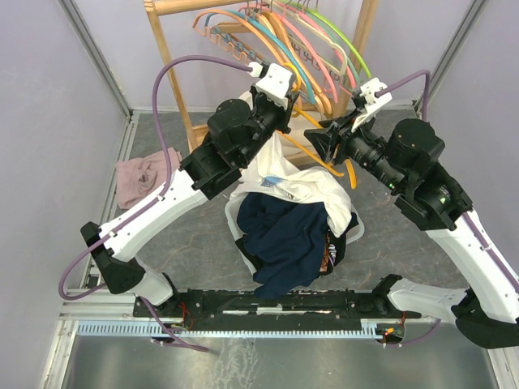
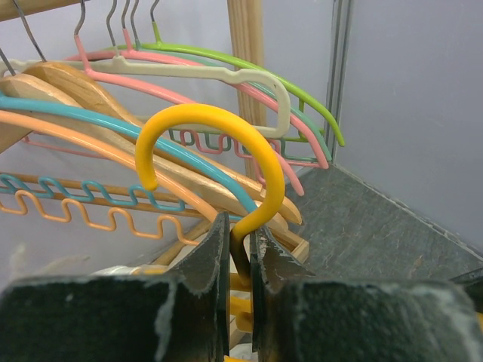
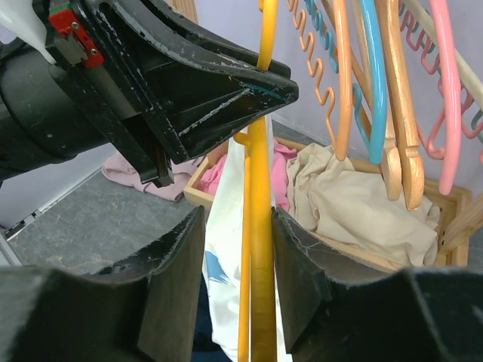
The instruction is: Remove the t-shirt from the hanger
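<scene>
Yellow hanger hook (image 2: 207, 111), left-wrist view alone

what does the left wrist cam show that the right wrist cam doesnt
Only the left wrist view: the curved hook of the yellow hanger and a green hanger on the rack. Only the right wrist view: the white t-shirt draped down the hanger, the right gripper open around the hanger, and a wooden crate holding beige cloth. Both: the yellow hanger clamped in the left gripper, and the rack's blue hanger.
</scene>
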`<state>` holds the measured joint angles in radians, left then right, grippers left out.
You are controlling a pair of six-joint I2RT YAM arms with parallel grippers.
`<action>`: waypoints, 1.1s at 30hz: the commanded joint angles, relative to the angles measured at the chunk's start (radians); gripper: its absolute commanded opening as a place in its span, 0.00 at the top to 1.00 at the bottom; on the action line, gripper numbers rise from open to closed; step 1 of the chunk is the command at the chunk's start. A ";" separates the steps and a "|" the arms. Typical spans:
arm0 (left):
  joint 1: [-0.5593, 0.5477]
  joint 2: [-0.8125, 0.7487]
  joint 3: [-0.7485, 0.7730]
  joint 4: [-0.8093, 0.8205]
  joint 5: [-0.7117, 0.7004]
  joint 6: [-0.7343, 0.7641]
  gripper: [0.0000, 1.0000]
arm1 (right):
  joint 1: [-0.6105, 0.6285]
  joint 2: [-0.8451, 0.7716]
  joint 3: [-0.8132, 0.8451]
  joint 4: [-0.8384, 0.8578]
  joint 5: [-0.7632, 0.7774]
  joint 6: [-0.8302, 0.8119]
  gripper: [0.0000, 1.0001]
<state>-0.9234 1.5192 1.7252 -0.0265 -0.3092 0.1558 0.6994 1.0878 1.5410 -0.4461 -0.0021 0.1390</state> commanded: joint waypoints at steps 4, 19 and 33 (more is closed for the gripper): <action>-0.016 -0.056 -0.012 0.133 0.006 0.084 0.97 | 0.002 -0.014 0.012 0.005 -0.008 0.007 0.60; -0.032 -0.096 -0.079 0.207 0.037 0.135 0.97 | 0.002 -0.021 -0.005 -0.005 0.012 0.004 0.93; -0.033 -0.156 -0.135 0.138 -0.047 0.100 0.41 | 0.002 -0.086 -0.066 0.101 0.060 0.027 0.98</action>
<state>-0.9512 1.4425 1.6257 0.0811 -0.3058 0.2481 0.6994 1.0401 1.4780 -0.4538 0.0319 0.1547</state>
